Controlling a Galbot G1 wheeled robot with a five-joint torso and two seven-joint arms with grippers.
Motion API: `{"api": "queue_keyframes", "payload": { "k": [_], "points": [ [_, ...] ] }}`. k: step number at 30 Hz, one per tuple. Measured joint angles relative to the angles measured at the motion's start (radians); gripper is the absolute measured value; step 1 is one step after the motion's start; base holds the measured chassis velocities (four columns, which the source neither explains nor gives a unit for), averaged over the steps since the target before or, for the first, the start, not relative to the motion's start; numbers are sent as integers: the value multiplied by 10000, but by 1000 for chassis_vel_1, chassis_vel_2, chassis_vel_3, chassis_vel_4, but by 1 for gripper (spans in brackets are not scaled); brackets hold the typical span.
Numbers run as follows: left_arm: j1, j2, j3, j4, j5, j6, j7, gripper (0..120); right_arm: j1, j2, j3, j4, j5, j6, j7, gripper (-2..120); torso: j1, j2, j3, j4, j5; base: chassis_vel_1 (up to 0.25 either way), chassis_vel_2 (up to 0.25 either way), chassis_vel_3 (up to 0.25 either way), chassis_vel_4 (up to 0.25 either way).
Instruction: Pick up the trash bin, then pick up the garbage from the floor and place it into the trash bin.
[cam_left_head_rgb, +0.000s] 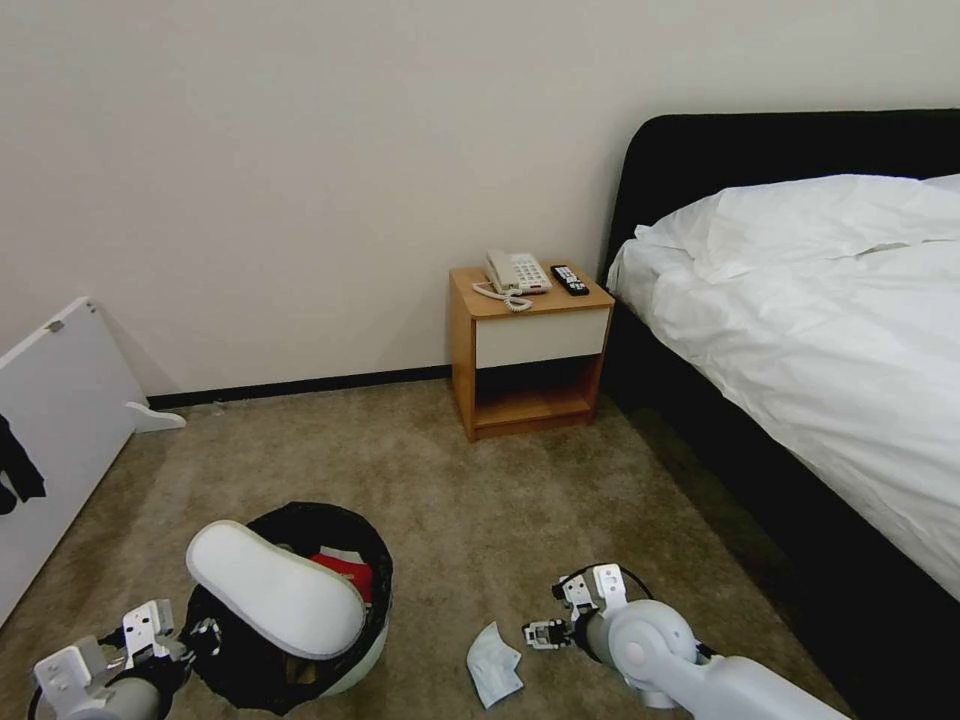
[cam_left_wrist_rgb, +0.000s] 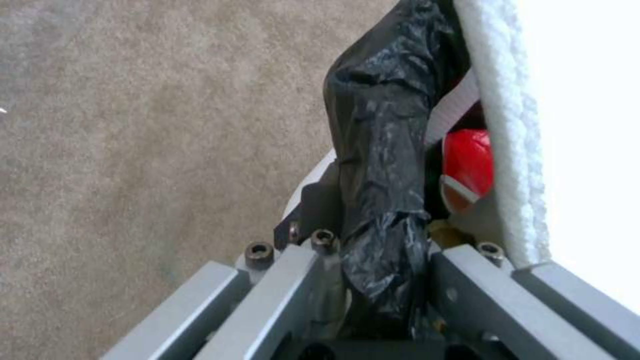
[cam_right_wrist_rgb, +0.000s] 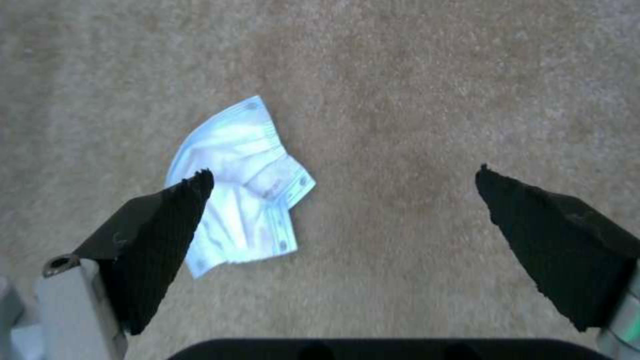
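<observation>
The trash bin (cam_left_head_rgb: 366, 657), white with a black bag over its rim, hangs low at my left. My left gripper (cam_left_head_rgb: 200, 636) is shut on its bagged rim (cam_left_wrist_rgb: 380, 150). A white slipper (cam_left_head_rgb: 275, 590) lies across the bin's mouth, with a red packet (cam_left_head_rgb: 345, 570) beside it inside. On the beige carpet floor (cam_left_head_rgb: 480, 480) lies a pale-blue mask (cam_left_head_rgb: 493, 665), folded and flat. My right gripper (cam_left_head_rgb: 545, 632) hovers just right of it, open. In the right wrist view the mask (cam_right_wrist_rgb: 247, 185) sits partly under one dark fingertip (cam_right_wrist_rgb: 167, 215), off to one side of the gap.
A wooden nightstand (cam_left_head_rgb: 530, 350) with a phone (cam_left_head_rgb: 517, 272) and a remote (cam_left_head_rgb: 569, 279) stands at the wall ahead. A bed (cam_left_head_rgb: 820, 330) with white bedding runs along the right. A white panel (cam_left_head_rgb: 60, 420) leans at the left.
</observation>
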Motion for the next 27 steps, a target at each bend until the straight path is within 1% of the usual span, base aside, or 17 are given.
{"api": "queue_keyframes", "payload": {
  "k": [1, 6, 8, 12, 16, 23, 27],
  "points": [
    [-7, 0, 1, 15, 2, 0, 0, 1, 151, 172, -176, -325, -55, 40, -57, 100, 0, 0, 0, 0, 0, 0, 0, 0, 0],
    [-21, -10, 4, 33, 4, 0, 2, 1, 360, 487, -499, -918, -191, 161, -140, 100, 0, 0, 0, 0, 0, 0, 0, 0, 0],
    [-22, -32, 7, 52, 9, 0, 6, 1, 495, 781, -842, -1382, -320, 331, -225, 100, 0, 0, 0, 0, 0, 0, 0, 0, 0],
    [-23, -35, 8, 74, 12, 0, 11, 1, 603, 967, -1183, -1610, -424, 471, -292, 100, 0, 0, 0, 0, 0, 0, 0, 0, 0],
    [-52, -21, 21, 124, 13, 0, 32, 1, 874, 1196, -1863, -1850, -439, 742, -423, 100, 0, 0, 0, 0, 1, 0, 0, 0, 0],
    [-82, -22, 48, 162, 13, 0, 43, 1, 1064, 1339, -2294, -1985, -427, 939, -541, 100, 0, 0, 0, -1, 1, 0, 0, 0, 0],
    [-99, -22, 63, 190, 10, 0, 56, 1, 1196, 1580, -2475, -2248, -457, 1102, -662, 100, 0, 0, 0, 0, 1, 0, 0, 0, 0]
  ]
}}
